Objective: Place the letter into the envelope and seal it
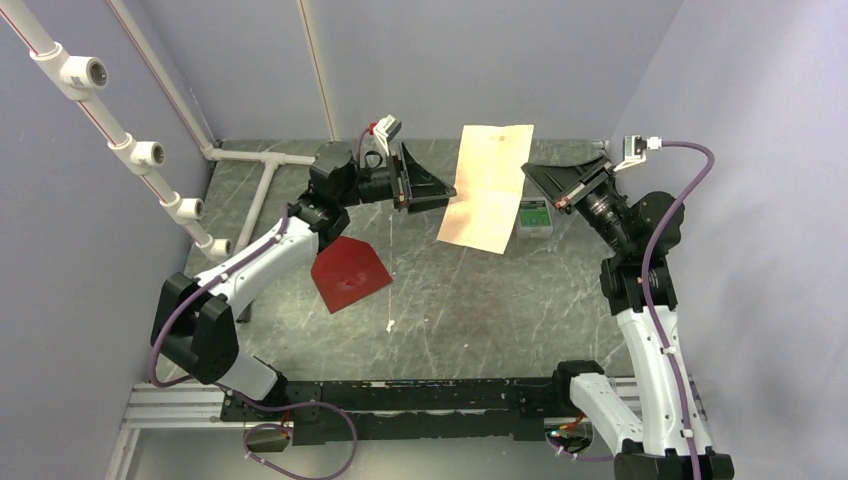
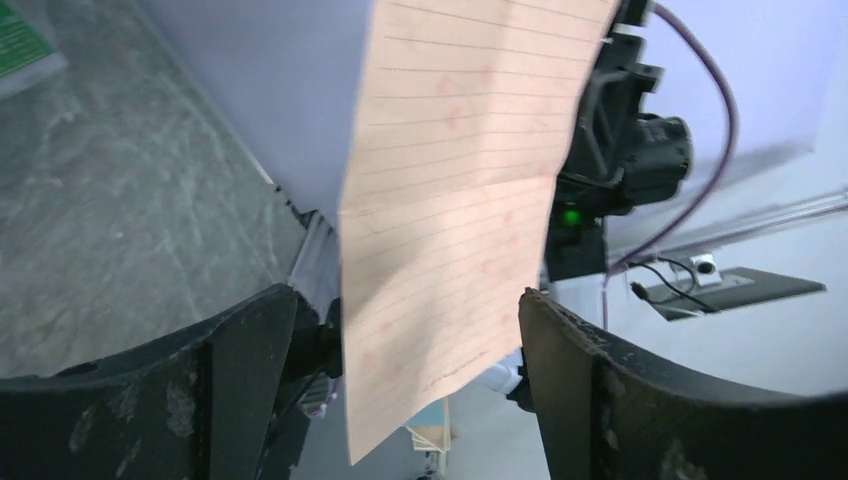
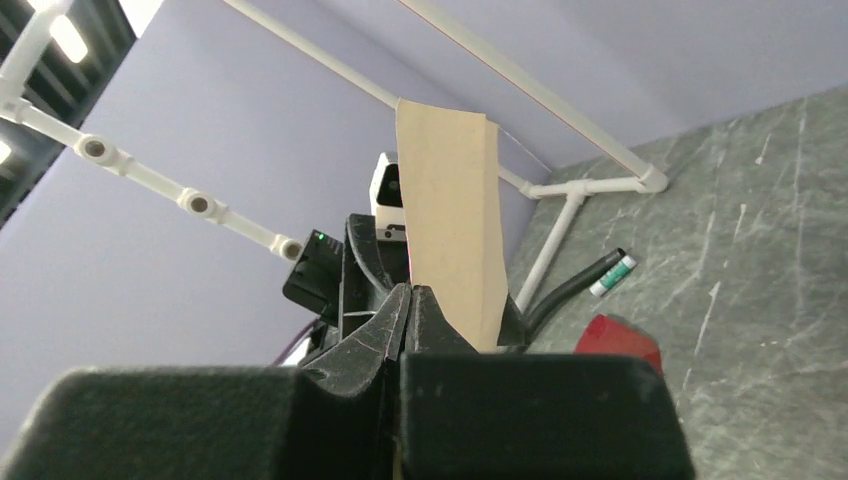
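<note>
The letter (image 1: 488, 187) is a pale tan-pink lined sheet with a crease across its middle, held up in the air over the back of the table. My right gripper (image 1: 528, 175) is shut on its right edge; in the right wrist view the jaws (image 3: 410, 292) are pressed together with the sheet (image 3: 450, 220) rising above them. My left gripper (image 1: 428, 180) is open, its fingers to either side of the sheet's lower left part (image 2: 440, 260) without touching it. The dark red envelope (image 1: 348, 272) lies flat on the table at the left, partly under my left arm.
A small white-and-green box (image 1: 534, 216) sits on the table behind the letter. A white-and-green glue stick (image 3: 613, 274) lies near the white pipe frame (image 1: 262, 180) at the back left. Purple walls close in on the back and both sides.
</note>
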Robot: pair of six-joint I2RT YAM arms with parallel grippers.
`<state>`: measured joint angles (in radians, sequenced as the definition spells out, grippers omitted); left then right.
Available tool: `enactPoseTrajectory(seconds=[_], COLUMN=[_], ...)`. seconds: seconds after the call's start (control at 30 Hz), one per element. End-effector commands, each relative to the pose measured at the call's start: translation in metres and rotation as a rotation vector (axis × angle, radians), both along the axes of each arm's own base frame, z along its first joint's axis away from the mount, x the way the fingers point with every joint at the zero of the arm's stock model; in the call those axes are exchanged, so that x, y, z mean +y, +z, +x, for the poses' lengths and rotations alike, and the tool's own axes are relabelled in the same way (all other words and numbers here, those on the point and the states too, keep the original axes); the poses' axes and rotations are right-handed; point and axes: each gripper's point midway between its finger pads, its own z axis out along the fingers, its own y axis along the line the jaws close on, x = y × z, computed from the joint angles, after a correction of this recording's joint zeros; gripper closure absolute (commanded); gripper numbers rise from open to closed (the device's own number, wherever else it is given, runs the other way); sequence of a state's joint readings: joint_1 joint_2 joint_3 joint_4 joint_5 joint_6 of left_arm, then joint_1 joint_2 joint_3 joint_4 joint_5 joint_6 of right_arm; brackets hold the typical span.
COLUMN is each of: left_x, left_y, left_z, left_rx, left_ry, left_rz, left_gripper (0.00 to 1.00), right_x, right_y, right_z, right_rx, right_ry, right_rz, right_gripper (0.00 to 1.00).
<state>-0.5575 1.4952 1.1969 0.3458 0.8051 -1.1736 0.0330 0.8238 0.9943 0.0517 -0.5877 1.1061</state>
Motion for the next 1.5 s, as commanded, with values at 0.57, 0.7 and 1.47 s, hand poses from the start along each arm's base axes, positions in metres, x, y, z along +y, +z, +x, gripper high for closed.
enactPoseTrajectory(seconds=[0.57,0.7,1.47], left_x=[-0.01,-0.011,0.002], left_y=[0.029,0.038,0.032], left_z=[-0.005,-0.008,-0.003], left_rx=[-0.046,-0.04,-0.248], left_ry=[-0.102,-0.136,-0.064], left_rz=[-0.115,-0.159,-0.003], left_gripper=[0.42,0.52,0.98], right_x=[0.006,0.007,0.003], right_y=[0.052,0.05,0.016], right_z=[-0.015,-0.014,-0.006], right_rx=[-0.158,-0.153,-0.149], right_ry=[0.076,0.083,0.02], right_rz=[0.081,0.085,-0.229], right_gripper=[1.0,1.0,0.28])
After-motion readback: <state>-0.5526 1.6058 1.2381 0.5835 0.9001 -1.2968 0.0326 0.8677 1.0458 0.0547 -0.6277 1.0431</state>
